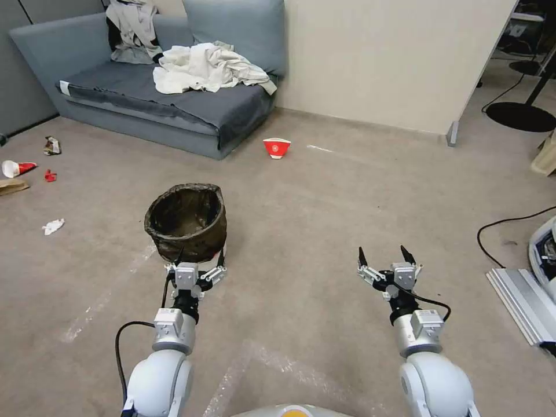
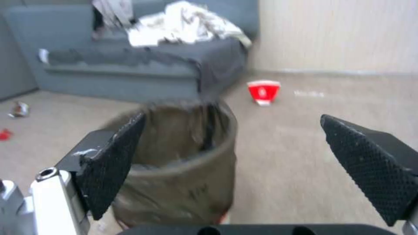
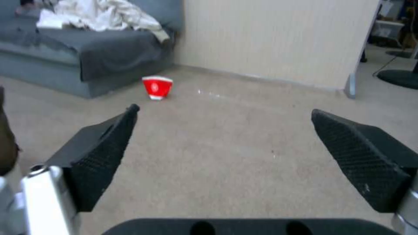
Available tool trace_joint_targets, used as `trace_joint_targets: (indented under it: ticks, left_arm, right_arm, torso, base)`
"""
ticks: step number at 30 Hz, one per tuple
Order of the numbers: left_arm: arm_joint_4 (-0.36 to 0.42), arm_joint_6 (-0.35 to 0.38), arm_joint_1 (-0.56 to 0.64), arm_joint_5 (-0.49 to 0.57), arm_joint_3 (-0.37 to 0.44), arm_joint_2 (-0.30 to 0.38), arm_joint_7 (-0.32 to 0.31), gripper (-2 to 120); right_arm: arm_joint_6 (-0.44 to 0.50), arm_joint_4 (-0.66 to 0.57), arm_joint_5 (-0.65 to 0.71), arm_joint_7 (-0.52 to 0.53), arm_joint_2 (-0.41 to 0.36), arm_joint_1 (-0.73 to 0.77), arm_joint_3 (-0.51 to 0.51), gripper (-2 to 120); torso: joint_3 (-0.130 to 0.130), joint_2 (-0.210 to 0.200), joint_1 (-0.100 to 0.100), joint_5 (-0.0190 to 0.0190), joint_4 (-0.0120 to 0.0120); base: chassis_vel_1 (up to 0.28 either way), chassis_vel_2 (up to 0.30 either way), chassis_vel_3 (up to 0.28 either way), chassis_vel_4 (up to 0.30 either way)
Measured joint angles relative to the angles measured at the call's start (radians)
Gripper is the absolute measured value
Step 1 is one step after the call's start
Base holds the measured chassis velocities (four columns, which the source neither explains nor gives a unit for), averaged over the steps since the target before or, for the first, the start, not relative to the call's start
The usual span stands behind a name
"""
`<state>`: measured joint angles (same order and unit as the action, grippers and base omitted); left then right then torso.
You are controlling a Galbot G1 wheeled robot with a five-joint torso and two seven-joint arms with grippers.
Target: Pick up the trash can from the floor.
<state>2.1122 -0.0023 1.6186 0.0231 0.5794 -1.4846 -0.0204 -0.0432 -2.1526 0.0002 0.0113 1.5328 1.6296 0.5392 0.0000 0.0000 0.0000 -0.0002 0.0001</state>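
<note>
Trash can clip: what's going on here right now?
The robot faces the trash can, which stands upright on the floor in front of a sofa. The left gripper is open right at the can's near side, one finger in front of its wall, but nothing is gripped. The right gripper is open too, over bare carpet well to the can's side. A red bowl sits farther back, near the sofa.

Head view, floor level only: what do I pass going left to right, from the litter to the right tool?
Red-and-white cup → white crumpled scrap → trash can, with the open left tool just before it → red-and-white paper bowl → open right tool.
</note>
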Motion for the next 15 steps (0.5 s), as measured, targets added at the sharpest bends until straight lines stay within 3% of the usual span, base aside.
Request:
trace_joint_targets:
  ticks: [2,4,6,8,9,12,15]
  left_arm:
    - [0.072,-0.003,0.043,0.015,0.019,0.01,-0.014,100]
    - [0.089,-0.003,0.053,0.019,0.023,0.012,-0.017,100]
    - [0.187,-0.007,0.112,0.041,0.049,0.026,-0.036,100]
    - [0.197,-0.007,0.118,0.043,0.051,0.028,-0.038,100]
    - [0.249,-0.009,0.149,0.054,0.065,0.035,-0.048,100]
    - [0.359,-0.013,0.216,0.078,0.094,0.05,-0.069,100]
    - [0.389,-0.009,0.247,0.09,0.108,0.059,-0.078,100]
  right_arm:
    - [-0.022,-0.077,0.0,0.007,0.017,0.04,-0.006,100]
    - [-0.026,-0.09,0.0,0.009,0.02,0.047,-0.007,100]
    - [-0.057,-0.195,0.001,0.019,0.042,0.101,-0.015,100]
    - [-0.06,-0.205,0.001,0.02,0.045,0.106,-0.016,100]
    - [-0.088,-0.254,0.003,0.033,0.05,0.128,-0.021,100]
    - [-0.134,-0.276,0.01,0.053,0.025,0.136,-0.023,100]
    - [-0.141,-0.277,0.011,0.054,0.017,0.136,-0.018,100]
  torso:
    - [0.0,0.0,0.0,0.0002,0.0]
    - [0.0,0.0,0.0,0.0001,0.0]
    - [0.0,0.0,0.0,0.0001,-0.0002]
    - [0.0,0.0,0.0,0.0001,-0.0002]
    - [0.0,0.0,0.0,-0.0003,-0.0005]
    - [0.0,0.0,0.0,0.0003,0.0]
    - [0.0,0.0,0.0,0.0004,-0.0001]
  base:
    - [0.0,0.0,0.0,0.0]
    - [0.0,0.0,0.0,0.0]
    - [0.0,0.0,0.0,0.0]
    - [0.0,0.0,0.0,0.0]
    - [0.0,0.0,0.0,0.0]
    - [0.0,0.0,0.0,0.0]
    - [0.0,0.0,0.0,0.0]
